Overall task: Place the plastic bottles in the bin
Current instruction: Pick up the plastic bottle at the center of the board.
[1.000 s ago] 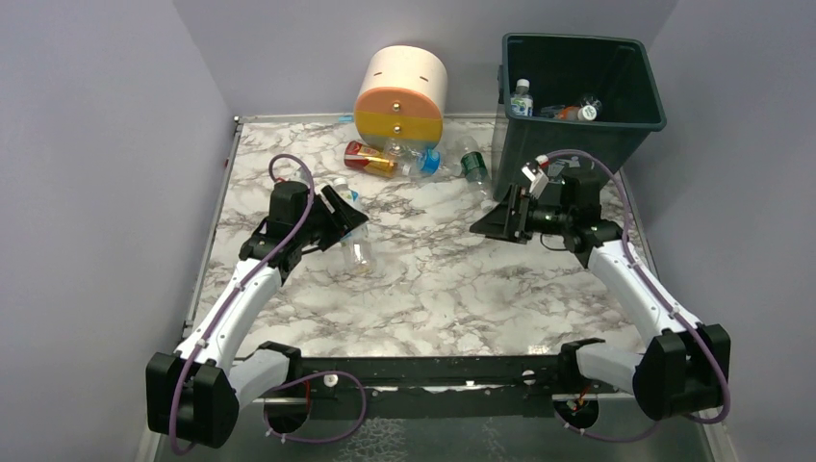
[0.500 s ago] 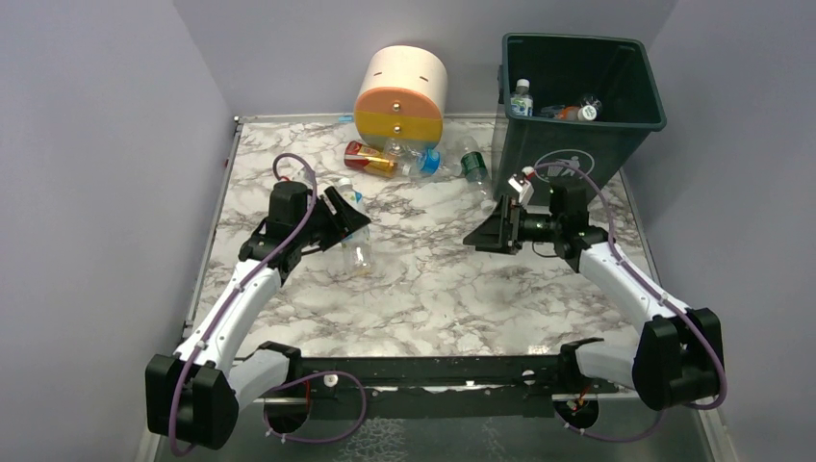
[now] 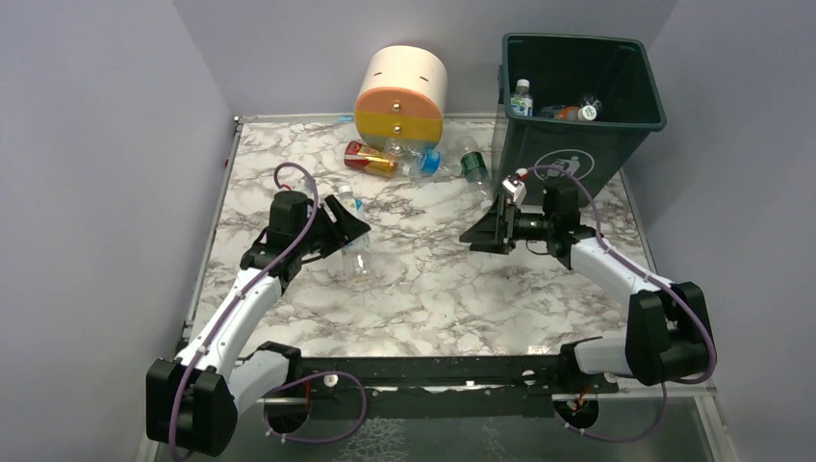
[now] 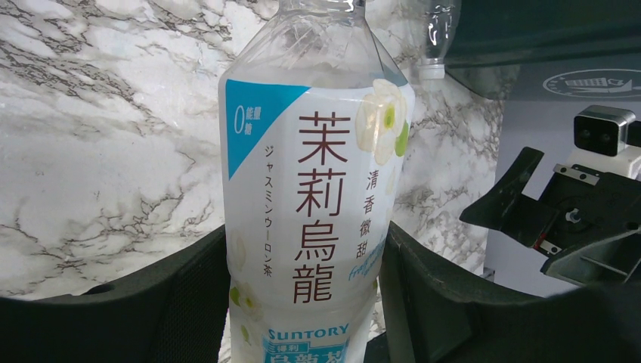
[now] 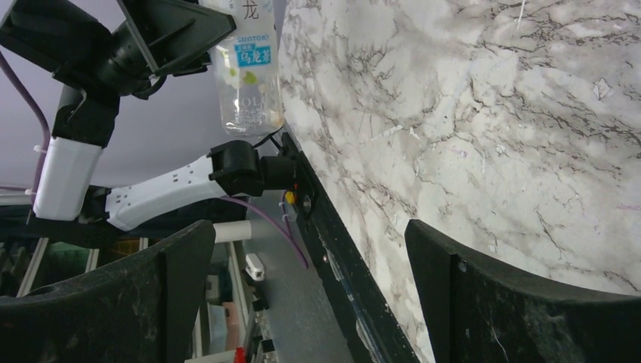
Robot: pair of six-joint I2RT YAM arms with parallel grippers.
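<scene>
The bin (image 3: pixel 616 144), upper right, already holds a few bottles (image 3: pixel 522 98). Left of centre, my left gripper (image 3: pixel 348 223) is clamped partway closed round a bottle (image 4: pixel 314 189) at its labelled middle, steady for carrying, I judge. My right gripper (image 3: pixel 486 226) gapes wide and empty, facing it, perhaps for a handover.

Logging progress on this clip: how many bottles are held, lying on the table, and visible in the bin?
Held by the left gripper: 1 white-labelled bottle
Lying on the table: 3 (red-gold bottle, blue-capped bottle, green-labelled bottle)
Visible in the bin: at least 2 (upright bottle, clear bottle)
Total: at least 6
</scene>
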